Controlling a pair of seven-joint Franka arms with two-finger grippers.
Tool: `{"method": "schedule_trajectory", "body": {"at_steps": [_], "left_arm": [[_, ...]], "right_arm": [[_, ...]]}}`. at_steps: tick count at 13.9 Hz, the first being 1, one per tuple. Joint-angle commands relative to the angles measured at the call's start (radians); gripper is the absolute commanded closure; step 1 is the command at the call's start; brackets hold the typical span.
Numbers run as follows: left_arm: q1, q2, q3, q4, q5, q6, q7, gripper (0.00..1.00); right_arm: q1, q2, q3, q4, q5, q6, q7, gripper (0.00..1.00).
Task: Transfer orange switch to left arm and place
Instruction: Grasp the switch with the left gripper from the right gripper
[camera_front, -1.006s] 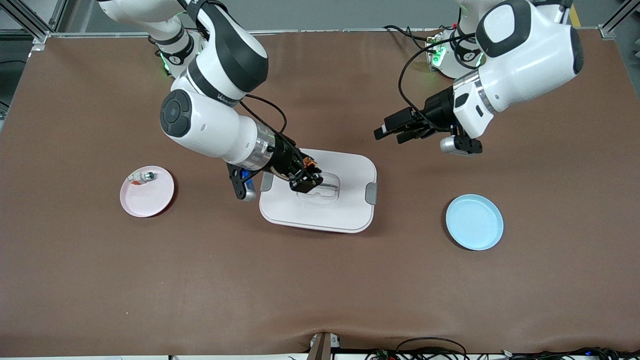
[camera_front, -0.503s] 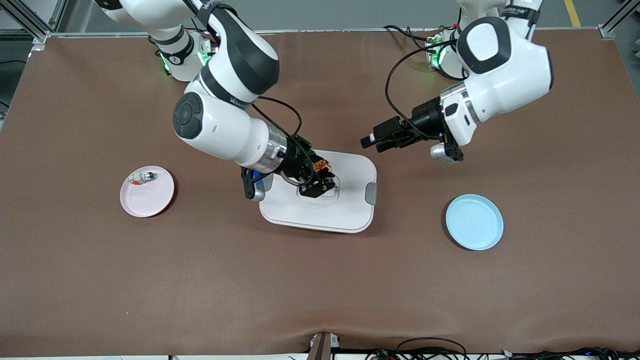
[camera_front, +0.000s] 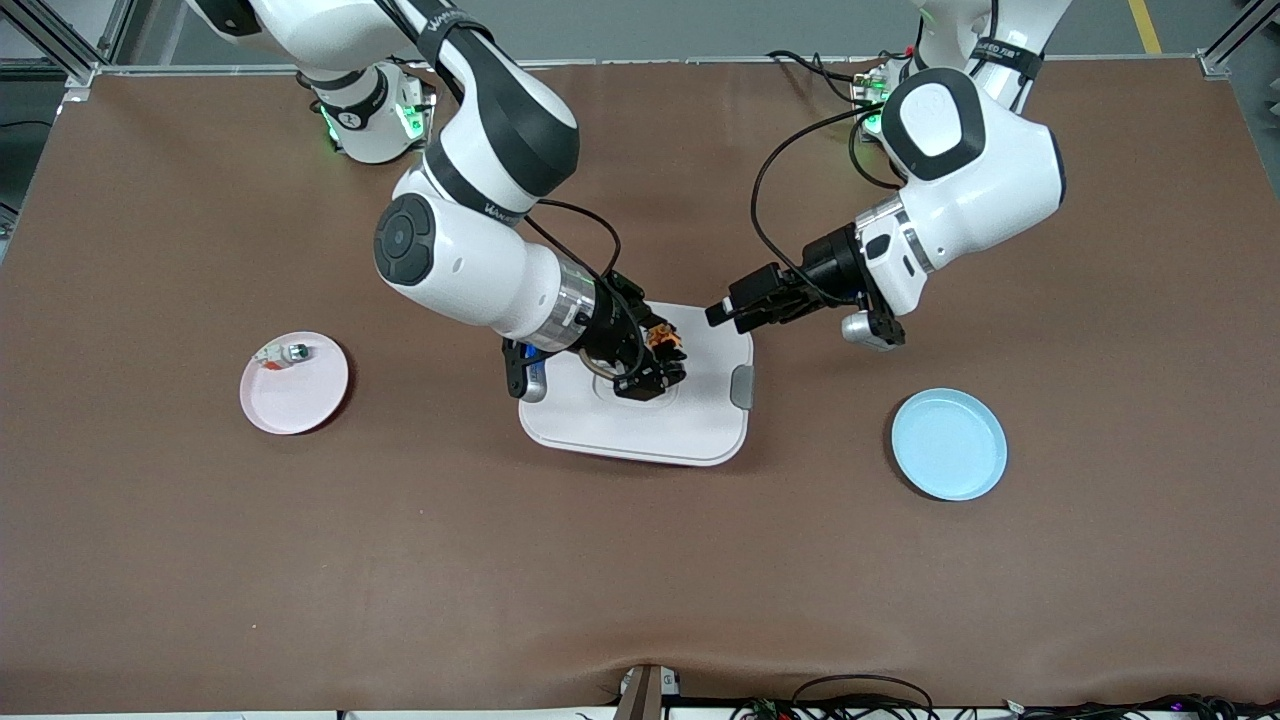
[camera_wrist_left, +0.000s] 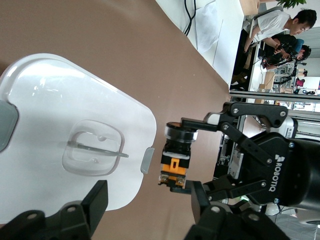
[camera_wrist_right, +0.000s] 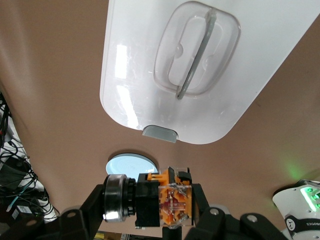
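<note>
Above the white box at mid-desk, the right claw is clamped on the orange switch, carrying it clear of the lid, evidently so the part can pass over the obstacle rather than touch it. The left claw hangs over the box's edge toward the left arm's end of the desk, fingers apart and aimed at the switch, apparently to receive it. A blue plate lies on the desk at the left arm's end, and a pink plate holding a small silver part at the right arm's end.
</note>
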Motion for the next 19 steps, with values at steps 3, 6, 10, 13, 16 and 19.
{"method": "schedule_trajectory", "body": {"at_steps": [3,6,10,13,16,19], "left_arm": [[-0.003,0.050,-0.008,0.055,-0.019,0.035,0.034,0.28],[-0.003,0.073,-0.008,0.068,-0.014,0.035,0.073,0.28],[-0.004,0.092,-0.007,0.067,-0.013,0.036,0.124,0.32],[-0.020,0.110,-0.008,0.070,-0.013,0.070,0.144,0.34],[-0.023,0.116,-0.008,0.075,-0.011,0.073,0.152,0.35],[-0.047,0.150,-0.008,0.098,-0.011,0.118,0.153,0.35]], "right_arm": [[0.018,0.049,0.017,0.047,0.028,0.047,0.070,1.00],[0.018,0.063,0.018,0.064,0.042,0.051,0.085,1.00],[0.019,0.077,0.020,0.084,0.042,0.053,0.105,1.00],[0.019,0.077,0.020,0.085,0.042,0.055,0.105,1.00],[0.022,0.077,0.020,0.086,0.042,0.067,0.105,1.00],[0.021,0.077,0.029,0.086,0.042,0.076,0.107,1.00]]}}
